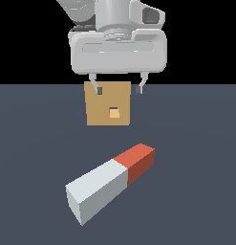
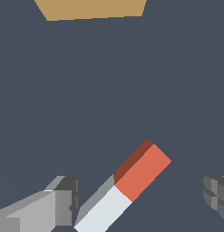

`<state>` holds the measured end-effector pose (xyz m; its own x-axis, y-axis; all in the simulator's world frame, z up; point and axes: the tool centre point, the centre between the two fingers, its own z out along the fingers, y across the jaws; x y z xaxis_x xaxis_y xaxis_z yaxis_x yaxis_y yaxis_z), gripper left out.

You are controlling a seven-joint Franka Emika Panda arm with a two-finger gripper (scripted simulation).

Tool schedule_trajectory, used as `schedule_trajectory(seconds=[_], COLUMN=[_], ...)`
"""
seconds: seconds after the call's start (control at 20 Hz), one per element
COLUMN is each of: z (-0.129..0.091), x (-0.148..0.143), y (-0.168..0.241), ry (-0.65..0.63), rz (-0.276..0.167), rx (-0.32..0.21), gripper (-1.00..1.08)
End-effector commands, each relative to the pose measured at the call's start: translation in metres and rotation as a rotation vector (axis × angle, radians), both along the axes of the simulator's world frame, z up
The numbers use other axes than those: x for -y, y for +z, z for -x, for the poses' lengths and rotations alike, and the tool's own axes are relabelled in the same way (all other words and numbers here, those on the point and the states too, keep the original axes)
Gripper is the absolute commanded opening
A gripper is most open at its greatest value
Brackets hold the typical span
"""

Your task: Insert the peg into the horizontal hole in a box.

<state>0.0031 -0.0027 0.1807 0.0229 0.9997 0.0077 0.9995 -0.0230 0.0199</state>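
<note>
Wrist view shows gripper (image 2: 140, 204) fingers spread, empty, above the skewed peg (image 2: 127, 188); uncorrected yaw risks a corner-pinched, slipping grasp.

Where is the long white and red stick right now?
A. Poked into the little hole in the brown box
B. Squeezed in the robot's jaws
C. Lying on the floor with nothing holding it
C. The peg lies flat on the floor in front of the box, and the gripper hangs above with its jaws open and empty.
</note>
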Motion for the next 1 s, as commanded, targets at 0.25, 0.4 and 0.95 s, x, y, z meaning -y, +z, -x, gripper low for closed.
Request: schedule_trajectory(seconds=[0.25, 0.4, 0.95], z=[-0.001, -0.001, 0.003], x=[0.004, 0.011, 0.065], y=[-0.004, -0.009, -0.053], ry=[-0.025, -0.064, -0.376], rz=[0.000, 0.000, 0.002], rx=[-0.001, -0.002, -0.010], gripper=[1.00, 1.00, 1.00])
